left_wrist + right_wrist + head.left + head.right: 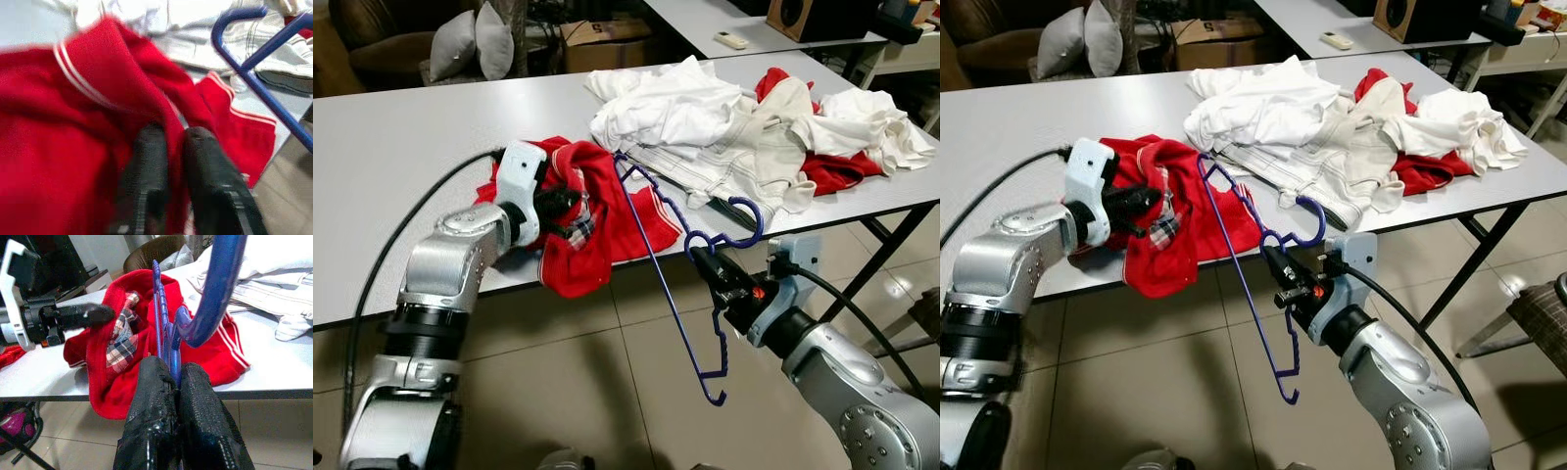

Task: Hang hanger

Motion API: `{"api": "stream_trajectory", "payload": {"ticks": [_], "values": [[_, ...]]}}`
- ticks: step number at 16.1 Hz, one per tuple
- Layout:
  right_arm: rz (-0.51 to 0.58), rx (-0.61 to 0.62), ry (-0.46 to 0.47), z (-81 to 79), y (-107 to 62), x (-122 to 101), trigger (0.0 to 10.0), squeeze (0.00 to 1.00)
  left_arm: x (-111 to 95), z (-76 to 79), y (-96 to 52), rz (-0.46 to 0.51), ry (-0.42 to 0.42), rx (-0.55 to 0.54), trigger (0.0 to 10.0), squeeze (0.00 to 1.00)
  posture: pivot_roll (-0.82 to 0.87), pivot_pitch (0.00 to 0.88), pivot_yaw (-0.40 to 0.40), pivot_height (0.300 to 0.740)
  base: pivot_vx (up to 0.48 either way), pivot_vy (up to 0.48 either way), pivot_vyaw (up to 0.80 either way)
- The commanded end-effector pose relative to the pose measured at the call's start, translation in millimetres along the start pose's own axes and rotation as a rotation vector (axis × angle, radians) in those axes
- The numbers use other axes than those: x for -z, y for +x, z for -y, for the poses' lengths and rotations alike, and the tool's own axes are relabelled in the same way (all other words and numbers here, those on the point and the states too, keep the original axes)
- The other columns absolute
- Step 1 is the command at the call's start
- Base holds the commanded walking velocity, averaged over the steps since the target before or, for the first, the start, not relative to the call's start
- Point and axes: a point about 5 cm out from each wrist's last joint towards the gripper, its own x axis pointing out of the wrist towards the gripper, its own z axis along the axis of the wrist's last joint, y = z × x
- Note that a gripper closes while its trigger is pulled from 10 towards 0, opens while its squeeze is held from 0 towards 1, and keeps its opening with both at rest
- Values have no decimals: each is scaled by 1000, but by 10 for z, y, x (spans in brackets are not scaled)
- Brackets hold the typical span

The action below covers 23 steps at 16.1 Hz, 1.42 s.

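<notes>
Tabletop [391, 147]: long and grey-white, standing on a tiled floor, with clothes strewn over its right half
Hanger [668, 284]: blue, hook uppermost near the tabletop's front edge, one end against the red garment, the other hanging below the edge
Right gripper [703, 262]: fingers clamped on the hanger just below its hook
Left gripper [570, 202]: fingers pinched on a fold of the red garment [597, 225]
White clothes [705, 117]: heaped behind, with more red cloth under them
</notes>
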Motion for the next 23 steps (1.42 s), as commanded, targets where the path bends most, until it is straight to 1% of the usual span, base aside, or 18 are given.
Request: {"api": "stream_trajectory", "payload": {"ticks": [1, 2, 3, 4, 5, 6, 7, 8, 9, 10, 11, 12, 13, 15, 17, 18, 20, 23], "values": [[14, -5, -10, -6, -12, -11, 10000, 0, -20, -17, 6, -19, -37, -2, 10000, 1000, -72, 0, 45, 740, 0, 0, 0], [15, -5, -10, -4, -10, -13, 10000, 0, -4, -23, 12, -29, -50, -5, 10000, 333, -73, 0, 46, 740, 0, 0, 0], [18, -3, -12, 2, -8, -20, 10000, 0, 22, -35, 25, -48, -77, -8, 10000, 0, -75, 0, 48, 740, 0, 0, 0], [20, -3, -13, 6, -9, -23, 10000, 0, 23, -36, 32, -47, -79, -4, 10000, 0, -76, 0, 50, 740, 0, 0, 0], [21, -5, -14, 3, -12, -25, 10000, 0, 6, -37, 48, -33, -80, -9, 8902, 0, -76, 0, 50, 740, 0, 0, 0], [22, -10, -16, -4, -16, -26, 10000, 0, -26, -48, 64, -10, -70, -27, 4196, 0, -77, 0, 50, 740, 0, 0, 0], [19, -15, -19, -11, -22, -22, 10000, 0, -64, -64, 73, 10, -42, -47, 2784, 0, -78, 0, 51, 740, 0, 0, 0], [9, -17, -25, -11, -22, -15, 10000, 0, -97, -88, 80, 21, -19, -75, 0, 0, -79, 0, 52, 740, 0, 0, 0], [4, -14, -26, -7, -20, -12, 10000, 0, -110, -94, 81, 21, 6, -80, 0, 0, -80, 0, 54, 740, 0, 0, 0], [-7, -6, -28, 5, -5, -7, 10000, 0, -128, -103, 77, 15, 57, -92, 0, 0, -82, 0, 57, 740, 0, 0, 0], [-32, -3, -30, 16, 41, -1, 10000, 0, -152, -100, 56, -16, 230, -118, 0, 0, -86, 0, 62, 740, 0, 0, 0], [-46, -4, -33, 22, 70, 2, 10000, 0, -172, -94, 44, -27, 326, -134, 0, 0, -87, 0, 63, 740, 0, 0, 0], [-69, -30, -22, 14, 134, 1, 10000, 0, -259, -41, 7, -27, 506, -142, 0, 0, -82, 0, 57, 740, 0, 0, 0], [-102, -78, -4, 8, 268, -17, 10000, 0, -385, 85, -55, -28, 738, -104, 0, 0, -69, 0, 40, 740, 0, 0, 0], [-141, -98, 33, 39, 412, -39, 10000, 0, -473, 165, -114, -17, 866, -89, 0, 0, -52, 0, 20, 740, 0, 0, 0], [-147, -131, 51, 49, 492, -93, 10000, 0, -495, 240, -147, -15, 918, -47, 0, 0, -41, 0, 4, 740, 0, 0, 0], [-153, -166, 68, 65, 567, -160, 10000, 0, -483, 330, -180, -17, 963, 16, 0, 0, -36, 0, -5, 740, 0, 0, 0], [-159, -169, 134, 132, 724, -243, 10000, 0, -422, 411, -244, -44, 974, 111, 0, 0, -31, 0, -21, 740, 0, 0, 0]]}}
